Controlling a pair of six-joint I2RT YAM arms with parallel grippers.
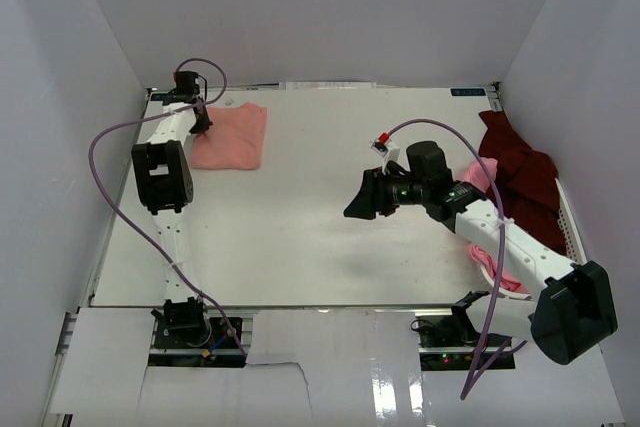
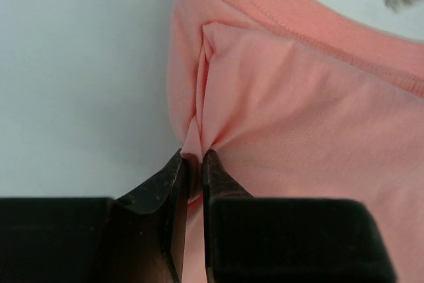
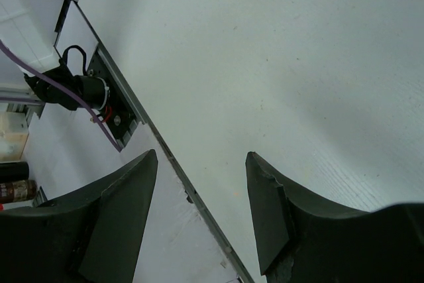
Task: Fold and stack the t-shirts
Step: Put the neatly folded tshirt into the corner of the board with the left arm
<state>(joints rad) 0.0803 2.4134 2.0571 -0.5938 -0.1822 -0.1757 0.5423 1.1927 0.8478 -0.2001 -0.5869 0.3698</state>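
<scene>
We count three t-shirts on the table [image 1: 300,237]: one salmon-pink, one lighter pink and one dark maroon.

The salmon-pink t-shirt [image 1: 235,137] lies folded at the far left corner of the table. The dark maroon t-shirt [image 1: 525,172] lies in a crumpled heap at the far right side of the table. The lighter pink t-shirt [image 1: 480,175] sits just beside the maroon one, a bit closer to the middle of the table and touching it.

We see two arms, and each has one tool. The left tool [image 2: 194,160] is at the left edge of the salmon-pink t-shirt. It is closed tight on a small pinch of that cloth, and the cloth bunches into little folds where the tips meet. The right tool [image 3: 202,157] hangs over the bare middle of the table. Its two fingers stand wide apart with nothing between them.

The right arm [image 1: 500,237] lies across the lighter pink t-shirt, so we can only see bits of that shirt on either side of it. A white slotted basket [image 1: 570,232] shows at the right edge of the table, partly hidden by the maroon cloth. We also count two purple cables, one looping along each arm.
</scene>
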